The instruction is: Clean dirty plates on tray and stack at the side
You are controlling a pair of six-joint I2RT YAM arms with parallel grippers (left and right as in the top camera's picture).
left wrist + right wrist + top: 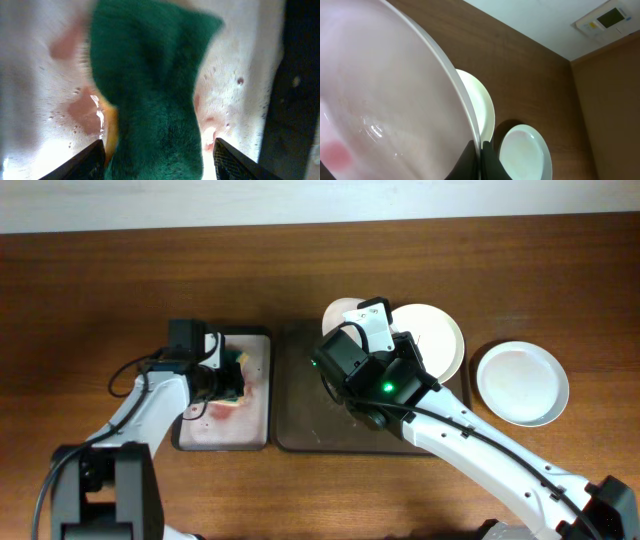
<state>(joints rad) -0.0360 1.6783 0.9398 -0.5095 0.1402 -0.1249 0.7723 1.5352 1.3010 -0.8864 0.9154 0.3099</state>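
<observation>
Mostly hidden overhead by own arm, right gripper [481, 156] seen clamped on rim of tilted dirty plate [385, 100] above dark tray [300, 425], plate cut off by frame. Blurred green sponge [150, 95] pinched by left gripper [159, 160] over smeared tray [255, 395].

Quick count from my end, three plates: tilted plate [339, 311], cream plate [442, 338], white plate [521, 383]. Two trays: pale tray [252, 418], dark tray [305, 412]. One green sponge [150, 100].

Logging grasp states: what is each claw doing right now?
Left claw: closed on the green sponge.
Right claw: closed on the rim of a plate.
</observation>
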